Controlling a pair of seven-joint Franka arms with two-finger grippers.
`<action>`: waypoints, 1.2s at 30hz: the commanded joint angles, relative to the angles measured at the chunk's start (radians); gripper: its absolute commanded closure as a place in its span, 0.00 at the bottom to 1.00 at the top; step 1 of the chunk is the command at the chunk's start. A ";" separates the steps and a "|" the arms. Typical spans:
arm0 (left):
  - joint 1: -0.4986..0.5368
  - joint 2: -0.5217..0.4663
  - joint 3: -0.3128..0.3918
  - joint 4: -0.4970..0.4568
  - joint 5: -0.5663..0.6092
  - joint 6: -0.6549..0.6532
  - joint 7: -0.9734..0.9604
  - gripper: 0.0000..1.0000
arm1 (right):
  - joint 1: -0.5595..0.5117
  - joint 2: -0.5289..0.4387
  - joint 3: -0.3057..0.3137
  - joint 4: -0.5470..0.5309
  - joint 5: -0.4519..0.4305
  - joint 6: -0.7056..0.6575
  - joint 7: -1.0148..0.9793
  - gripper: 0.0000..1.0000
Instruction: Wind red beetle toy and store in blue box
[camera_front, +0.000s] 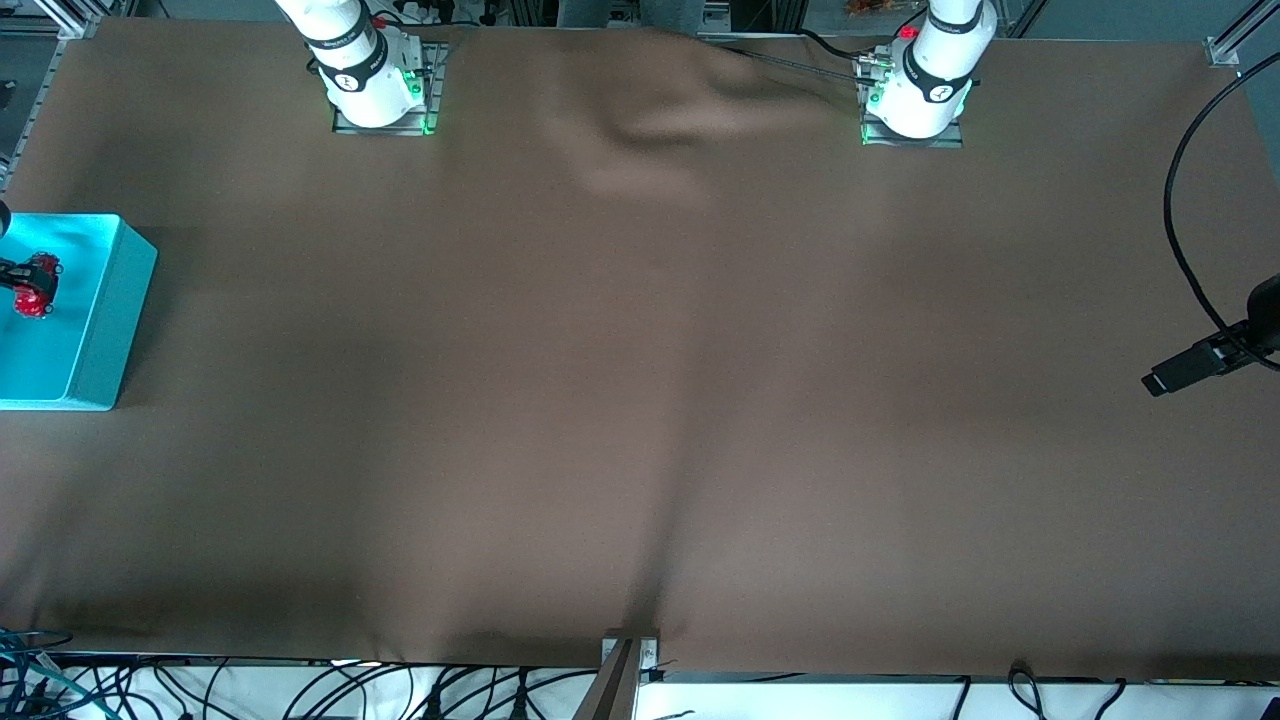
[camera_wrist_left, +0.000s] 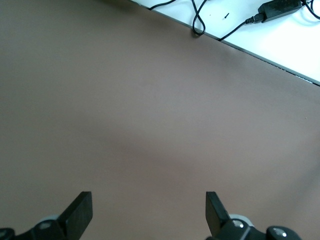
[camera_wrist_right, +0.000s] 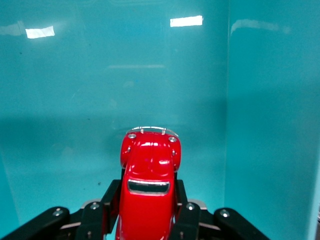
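The red beetle toy (camera_front: 35, 284) (camera_wrist_right: 150, 165) hangs nose-down inside the blue box (camera_front: 105, 320) (camera_wrist_right: 265, 100), just above its bright cyan floor. My right gripper (camera_wrist_right: 147, 192) (camera_front: 10, 271) reaches in over the box, at the right arm's end of the table. Its black fingers (camera_wrist_right: 111, 195) lie close against both sides of the toy's body, shut on it. My left gripper (camera_wrist_left: 149, 215) waits over bare brown cloth at the left arm's end of the table. It is open, with nothing between its fingers.
Brown cloth (camera_front: 640, 400) covers the whole table and is wrinkled between the two arm bases. Black cables (camera_wrist_left: 200, 22) lie on the white surface past the table's edge. A thick black cable (camera_front: 1180, 220) loops at the left arm's end.
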 joint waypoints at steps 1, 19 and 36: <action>-0.003 0.002 0.000 0.014 0.017 -0.002 0.025 0.00 | -0.018 -0.024 0.024 0.012 0.012 -0.004 -0.009 0.00; 0.002 0.002 0.000 0.014 0.017 -0.002 0.025 0.00 | 0.024 -0.176 0.064 0.040 0.011 -0.242 0.006 0.00; 0.002 0.002 0.000 0.014 0.017 -0.002 0.025 0.00 | 0.094 -0.383 0.064 0.047 -0.003 -0.515 0.014 0.00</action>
